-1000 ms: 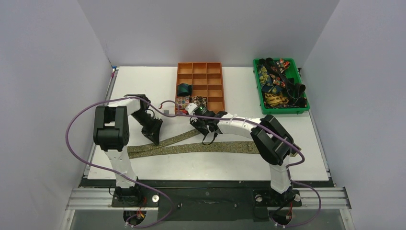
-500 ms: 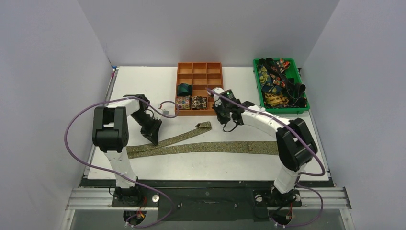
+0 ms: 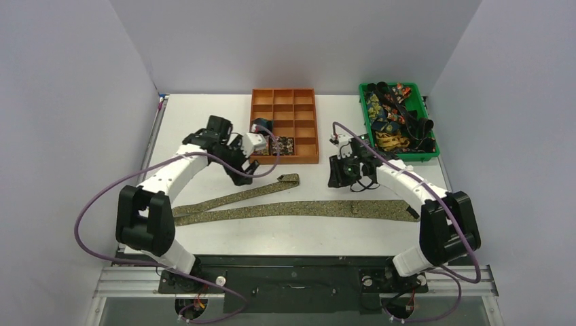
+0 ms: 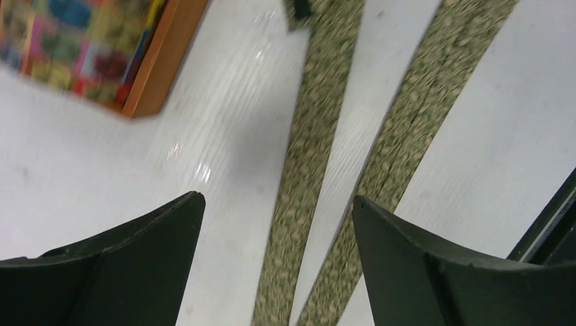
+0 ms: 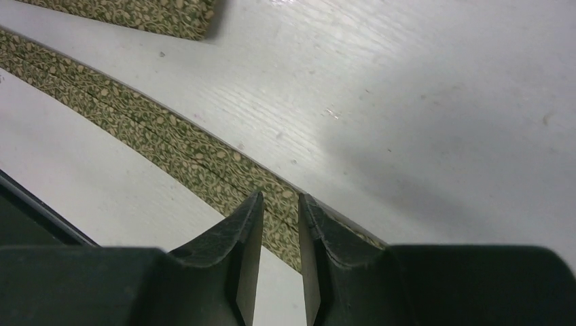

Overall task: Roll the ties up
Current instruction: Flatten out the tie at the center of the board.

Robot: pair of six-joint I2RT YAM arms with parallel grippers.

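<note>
An olive-gold speckled tie lies flat on the white table, folded into a long V with its narrow end near the organizer. My left gripper hovers above both strips, open wide with nothing between its fingers. My right gripper hangs over the wider strip. Its jaws stand a narrow gap apart and hold nothing. Rolled ties sit in the orange organizer: a teal one, a floral one and a dark flecked one.
A green bin at the back right holds a heap of loose ties. Purple cables loop off both arms. White walls close in the table on three sides. The black rail runs along the near edge.
My left gripper has let go of the tie, opened wide and moved up toward the organizer. My right arm has swung rightward from the organizer, and its jaws have narrowed.
</note>
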